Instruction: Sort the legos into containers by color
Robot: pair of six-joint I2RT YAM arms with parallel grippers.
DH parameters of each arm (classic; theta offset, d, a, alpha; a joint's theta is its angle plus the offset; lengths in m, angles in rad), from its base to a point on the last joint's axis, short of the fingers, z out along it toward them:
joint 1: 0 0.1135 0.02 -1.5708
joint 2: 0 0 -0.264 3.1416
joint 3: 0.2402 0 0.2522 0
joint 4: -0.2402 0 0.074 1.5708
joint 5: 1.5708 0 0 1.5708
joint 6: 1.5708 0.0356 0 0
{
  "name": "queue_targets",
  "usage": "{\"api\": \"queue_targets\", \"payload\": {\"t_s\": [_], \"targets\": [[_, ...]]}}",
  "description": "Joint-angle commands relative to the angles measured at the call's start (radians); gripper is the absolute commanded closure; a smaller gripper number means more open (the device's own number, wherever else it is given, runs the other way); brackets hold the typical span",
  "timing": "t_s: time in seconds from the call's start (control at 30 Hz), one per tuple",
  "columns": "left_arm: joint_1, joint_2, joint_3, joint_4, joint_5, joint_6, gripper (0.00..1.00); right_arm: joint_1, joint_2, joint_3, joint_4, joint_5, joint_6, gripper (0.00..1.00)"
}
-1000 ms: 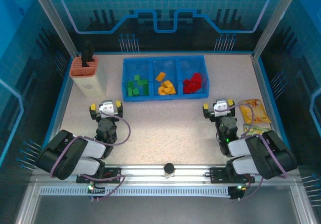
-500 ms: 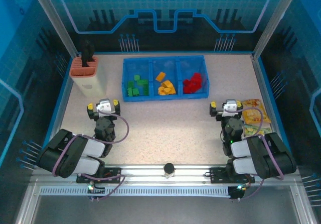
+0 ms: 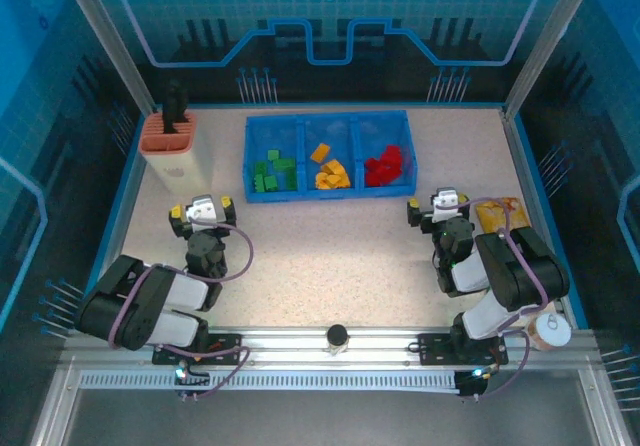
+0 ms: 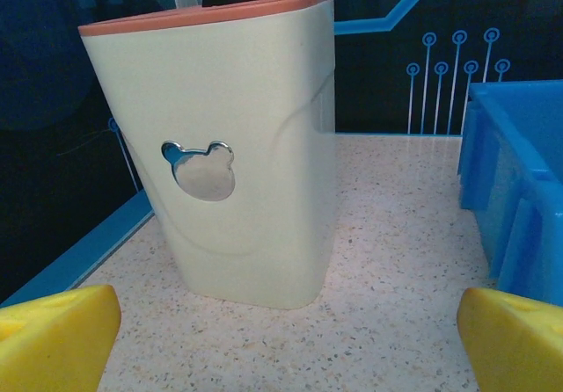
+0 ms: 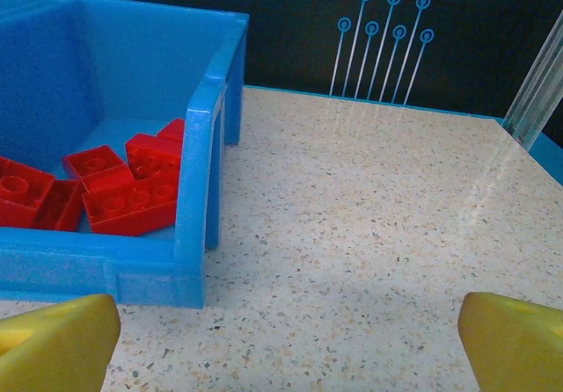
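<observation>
Bricks [image 3: 331, 174] sit grouped by colour in the tray [image 3: 327, 195], sorting apparently done; left gripper [image 3: 202, 207] and right gripper [image 3: 440, 204] hang empty, jaws apart.

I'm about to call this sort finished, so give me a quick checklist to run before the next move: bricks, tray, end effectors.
1. Green legos all in the left compartment of the blue tray, no other color mixed in: ok.
2. Orange legos in the middle compartment: ok.
3. Red legos in the right compartment: ok.
4. No brick loose on the table: ok where it shows; under the arms, cannot tell.
5. Left end effector open and empty: ok.
6. Right end effector open and empty: ok.
</observation>
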Motion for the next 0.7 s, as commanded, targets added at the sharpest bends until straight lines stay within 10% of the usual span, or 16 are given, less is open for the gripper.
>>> {"api": "queue_targets", "payload": {"t_s": [0.0, 0.67], "targets": [[0.017, 0.0, 0.007, 0.042, 0.027, -0.041, 0.01, -0.006, -0.002, 0.013, 0.037, -0.004, -0.009, 0.0], [0.095, 0.127, 0.056, 0.042, 0.246, -0.138, 0.01, -0.006, -0.017, 0.034, -0.012, -0.009, -0.011, 0.0]]}}
